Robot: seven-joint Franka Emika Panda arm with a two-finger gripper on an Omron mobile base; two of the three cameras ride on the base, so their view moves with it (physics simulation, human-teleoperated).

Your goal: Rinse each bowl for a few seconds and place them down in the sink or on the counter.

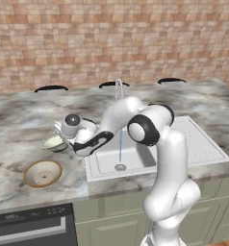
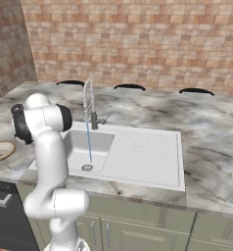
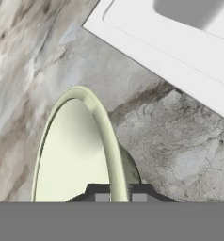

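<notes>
The green bowl (image 3: 74, 150) is held tilted just above the bench (image 1: 20, 120) left of the sink (image 1: 203, 149), with the tan bowl (image 1: 43, 173) nearer the front edge and a little apart from it. In the hand view the claw (image 3: 117, 197) straddles the green bowl's rim, one finger inside and one outside, the jaws nearly shut on that thin wall; it looks like a grasp on the bowl, either just made or just easing off, and I cannot tell which. If the step is carrying this bowl to the water, the pinch should be firm before any further lift, since a rim grip lets a bowl swing. Lift straight up to clear the sink's raised edge, then move right, under the stream (image 1: 120, 146) falling from the faucet (image 1: 118, 89) into the basin. Bringing the bowl mouth-up and level should stop it slipping. The tan bowl stays well out of the path.
</notes>
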